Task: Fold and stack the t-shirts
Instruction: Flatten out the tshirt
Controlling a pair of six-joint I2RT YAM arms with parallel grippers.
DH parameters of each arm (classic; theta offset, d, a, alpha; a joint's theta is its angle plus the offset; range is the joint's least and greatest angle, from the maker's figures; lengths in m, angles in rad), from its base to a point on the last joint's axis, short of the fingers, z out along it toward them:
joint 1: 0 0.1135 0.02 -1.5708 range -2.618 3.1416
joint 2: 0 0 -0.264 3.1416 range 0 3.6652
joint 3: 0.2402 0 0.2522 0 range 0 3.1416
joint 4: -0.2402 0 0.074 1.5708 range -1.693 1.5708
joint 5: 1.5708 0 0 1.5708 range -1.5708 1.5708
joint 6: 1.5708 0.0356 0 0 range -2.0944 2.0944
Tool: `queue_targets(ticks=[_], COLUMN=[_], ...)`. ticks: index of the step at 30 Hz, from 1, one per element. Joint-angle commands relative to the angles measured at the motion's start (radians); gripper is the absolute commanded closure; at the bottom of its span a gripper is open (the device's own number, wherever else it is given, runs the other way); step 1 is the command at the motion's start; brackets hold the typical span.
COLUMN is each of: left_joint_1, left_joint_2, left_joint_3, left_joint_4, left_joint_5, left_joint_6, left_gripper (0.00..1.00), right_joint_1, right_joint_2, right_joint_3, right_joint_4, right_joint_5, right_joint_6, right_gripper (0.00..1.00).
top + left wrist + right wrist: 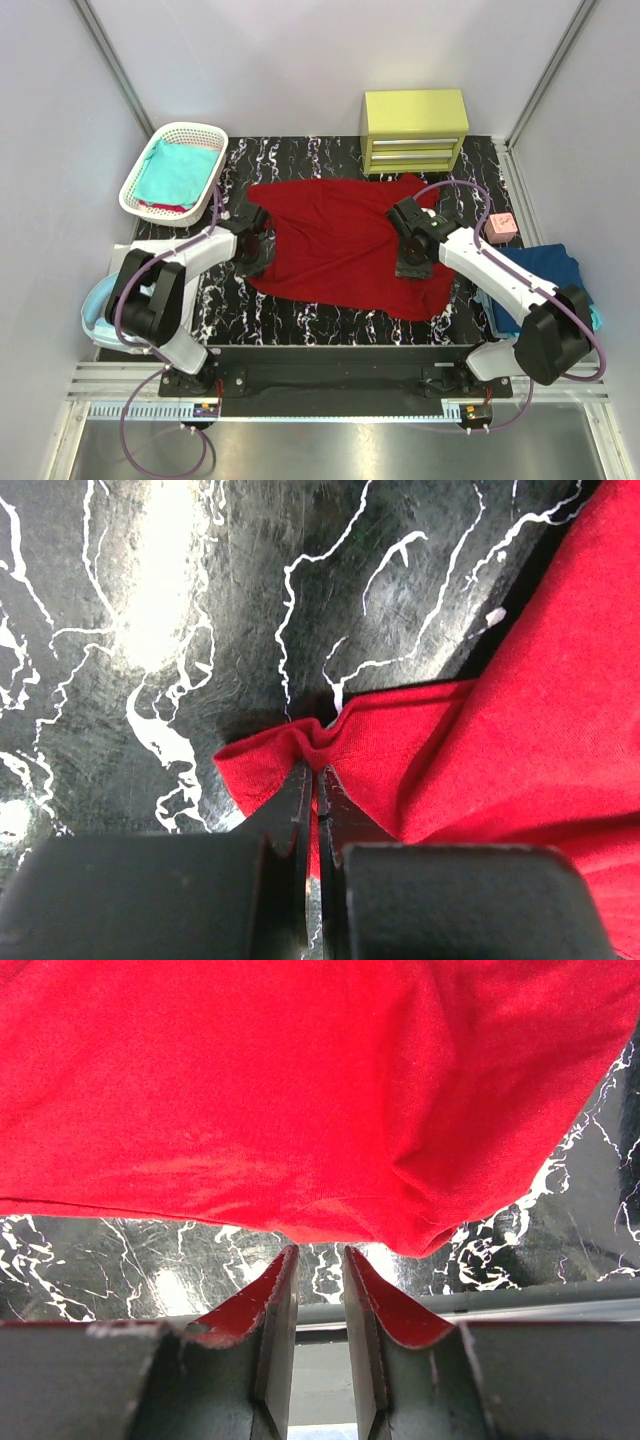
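Note:
A dark red t-shirt lies spread, a little rumpled, on the black marbled table. My left gripper is at its left edge. In the left wrist view the left gripper is shut on a bunched fold of the red cloth. My right gripper is over the shirt's right part. In the right wrist view the right gripper stands open with nothing in the gap, and the red shirt's hem lies just beyond the tips. A teal t-shirt lies in the basket. A navy t-shirt sits at the right.
A white lattice basket stands at the back left. A yellow drawer unit is at the back centre. A small pink block lies right of the shirt. A light blue thing sits off the table's left edge.

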Motion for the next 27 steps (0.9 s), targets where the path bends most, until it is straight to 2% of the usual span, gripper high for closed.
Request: queue_targets(ticks=[1,8,14,18,23,27], left_joint_1=[-0.018,-0.055,-0.055,-0.055,-0.055,-0.055], left_joint_2=[-0.126,-0.277,-0.318,-0.337,-0.34,-0.328], left_joint_3=[0.049,0.181,0.143,0.111,0.101,0.103], left_joint_4=[-0.034,-0.157,-0.171,-0.171,-0.173,-0.171], left_joint_5=[-0.029,-0.118,-0.114,-0.117,-0.123,-0.112], left_joint_6=[0.018,0.048,0.039,0.042,0.053,0.059], left_gripper=[1.0,1.0,1.0,1.0,1.0,1.0], right_joint_1=[0.009,0.011,0.009,0.004,-0.17,-0.187], right_joint_2=[0.005,0.022,0.057,0.099,0.071,0.027], right_joint_3=[0.004,0.003,-0.016,-0.027,-0.056,-0.06], right_joint_4=[0.031,0.034,0.046,0.043,0.034,0.02], right_joint_5=[0.024,0.056,0.108,0.183,0.122,0.122], right_joint_6=[-0.002,0.005,0.05,0.108,0.168,0.157], right_gripper=[0.68,0.7,0.69,0.63,0.61,0.62])
